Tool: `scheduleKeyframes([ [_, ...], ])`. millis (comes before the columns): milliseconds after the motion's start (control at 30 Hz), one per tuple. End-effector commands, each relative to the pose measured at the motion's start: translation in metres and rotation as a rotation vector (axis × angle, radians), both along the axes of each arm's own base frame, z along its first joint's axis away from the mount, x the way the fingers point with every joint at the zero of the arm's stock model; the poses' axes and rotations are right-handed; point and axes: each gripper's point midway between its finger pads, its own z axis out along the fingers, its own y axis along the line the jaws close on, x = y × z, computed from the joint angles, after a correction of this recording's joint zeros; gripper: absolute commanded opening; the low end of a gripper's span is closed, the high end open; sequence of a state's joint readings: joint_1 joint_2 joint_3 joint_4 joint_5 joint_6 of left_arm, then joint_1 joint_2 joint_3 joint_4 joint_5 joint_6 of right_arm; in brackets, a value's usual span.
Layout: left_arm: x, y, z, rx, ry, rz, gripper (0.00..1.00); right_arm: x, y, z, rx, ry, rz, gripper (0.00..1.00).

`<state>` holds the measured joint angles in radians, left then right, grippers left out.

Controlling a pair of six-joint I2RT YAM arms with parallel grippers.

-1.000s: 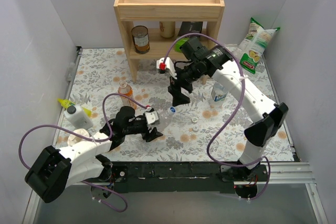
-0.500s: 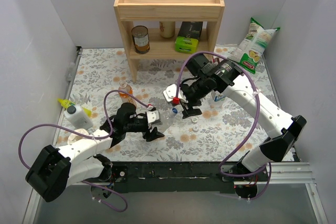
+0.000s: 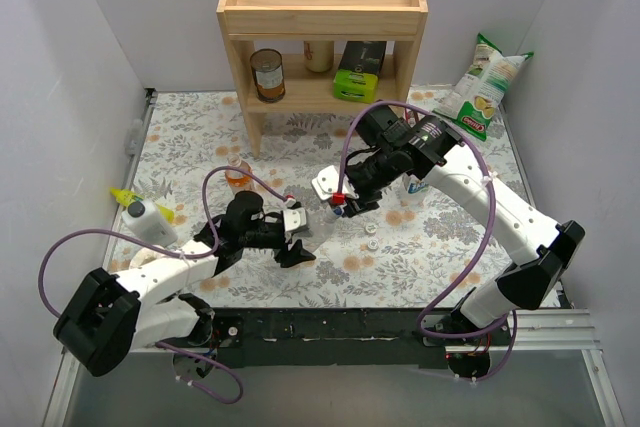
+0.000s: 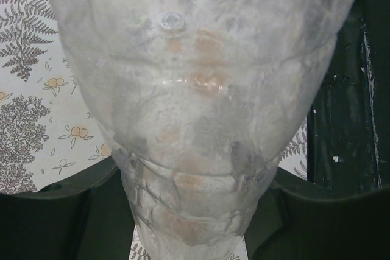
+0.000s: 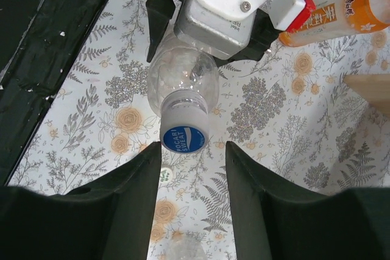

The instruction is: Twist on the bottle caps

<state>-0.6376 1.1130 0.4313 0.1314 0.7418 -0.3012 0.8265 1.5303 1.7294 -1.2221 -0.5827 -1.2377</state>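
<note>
While the left gripper is clamped round the body of the plain clear plastic bottle, pointing its neck at the right arm, the right gripper is about half open and closing. Its fingers flank the small round blue plastic cap sitting on that neck, without visibly touching it. Beyond the left gripper is the small plastic bottle of orange liquid, over the floral tablecloth.
</note>
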Motion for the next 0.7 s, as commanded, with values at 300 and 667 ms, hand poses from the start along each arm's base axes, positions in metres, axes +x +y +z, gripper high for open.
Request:
scheduleKeyframes([
  [300, 0.006, -0.008, 0.015, -0.023, -0.025, -0.031, 0.00, -0.015, 0.001, 0.007, 0.012, 0.011, 0.093, 0.47],
  [667, 0.015, -0.005, 0.017, 0.014, -0.077, -0.016, 0.00, -0.011, 0.002, -0.003, -0.039, 0.035, 0.057, 0.28],
])
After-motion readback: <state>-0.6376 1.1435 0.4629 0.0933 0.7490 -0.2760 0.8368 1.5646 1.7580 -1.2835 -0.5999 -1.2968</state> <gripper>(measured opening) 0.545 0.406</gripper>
